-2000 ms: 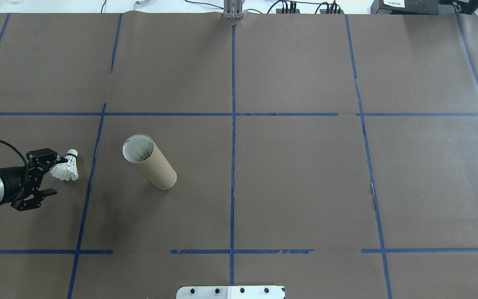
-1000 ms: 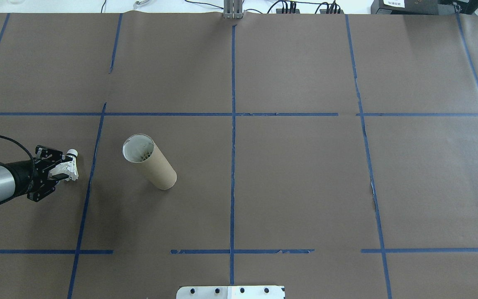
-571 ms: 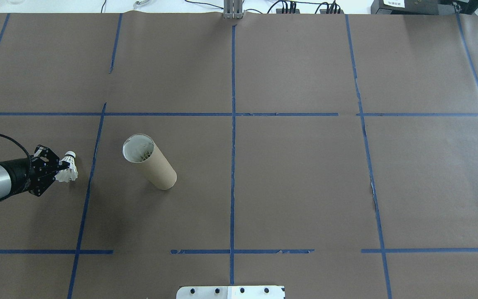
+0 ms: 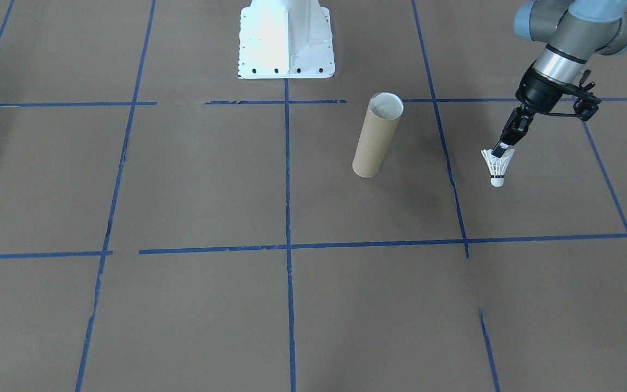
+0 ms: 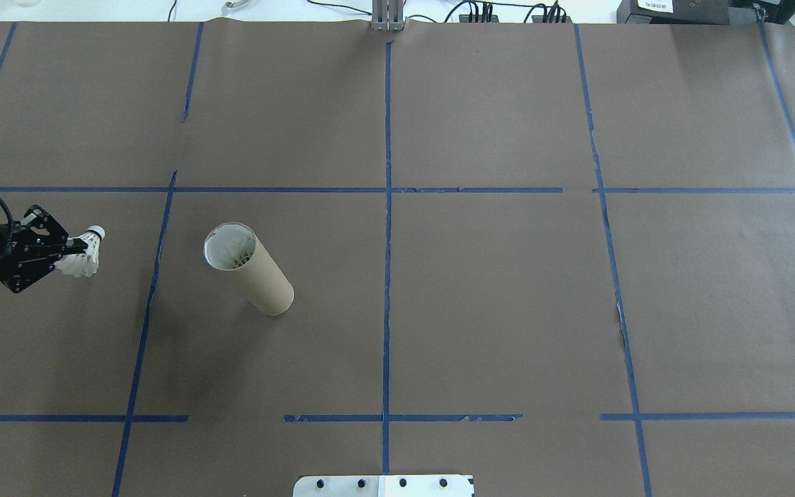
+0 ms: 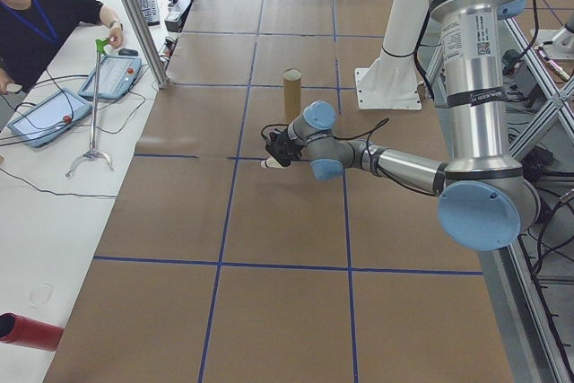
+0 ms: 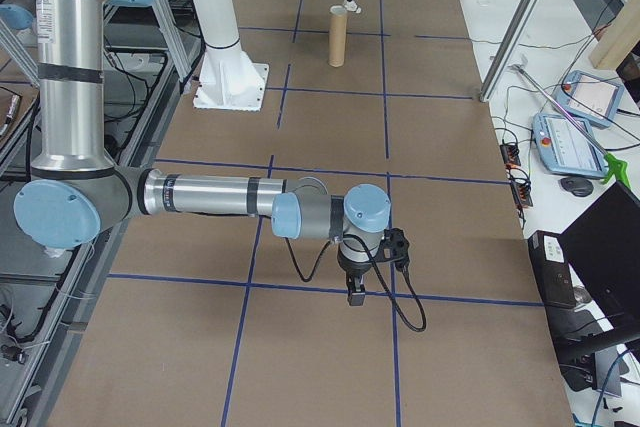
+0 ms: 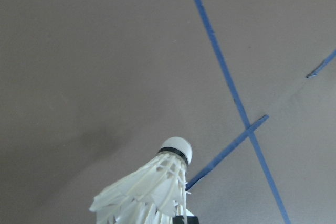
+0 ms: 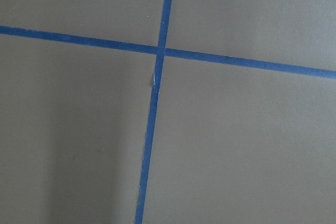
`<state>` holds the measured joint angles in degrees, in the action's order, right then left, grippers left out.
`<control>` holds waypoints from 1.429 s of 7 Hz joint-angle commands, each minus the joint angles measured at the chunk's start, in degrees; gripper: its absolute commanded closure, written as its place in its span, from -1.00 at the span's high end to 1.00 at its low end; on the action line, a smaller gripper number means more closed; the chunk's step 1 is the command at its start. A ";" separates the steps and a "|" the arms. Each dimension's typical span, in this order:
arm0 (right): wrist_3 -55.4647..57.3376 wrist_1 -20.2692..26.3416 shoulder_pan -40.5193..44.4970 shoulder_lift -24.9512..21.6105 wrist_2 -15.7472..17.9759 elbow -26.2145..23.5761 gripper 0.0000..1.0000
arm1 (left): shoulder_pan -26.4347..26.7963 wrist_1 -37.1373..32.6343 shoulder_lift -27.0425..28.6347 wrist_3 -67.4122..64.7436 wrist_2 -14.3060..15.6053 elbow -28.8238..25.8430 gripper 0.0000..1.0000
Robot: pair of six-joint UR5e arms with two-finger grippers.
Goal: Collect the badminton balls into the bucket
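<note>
Shuttlecock (image 4: 497, 166) was held by its feather skirt in the closed left pincer (image 4: 503, 149), cork hanging down, clear of the surface (image 4: 194, 179) near its left edge, ready for dropping cork-first into the upright tube (image 4: 377, 136).

No writing can be read anywhere. A small white label (image 6: 482, 36) sits on the near arm (image 6: 473, 105) in the left side view, its print too small to make out.
</note>
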<state>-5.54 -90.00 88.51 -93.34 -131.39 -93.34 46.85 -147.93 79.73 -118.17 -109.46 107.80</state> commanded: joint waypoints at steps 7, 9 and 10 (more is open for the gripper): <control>0.00 0.00 0.00 0.00 0.00 -0.09 1.00 | 10.80 55.23 20.39 35.00 -21.68 15.66 -1.00; 0.00 0.00 0.00 0.00 0.00 0.00 1.00 | 13.26 82.24 37.43 39.93 -19.24 17.35 -1.00; 0.00 0.00 0.00 0.00 0.00 -0.09 1.00 | 12.66 91.41 43.86 40.47 -17.22 17.36 -1.00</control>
<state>-5.54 -90.00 88.50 -93.34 -131.40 -93.40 59.52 -69.56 114.93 -79.12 -128.85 124.67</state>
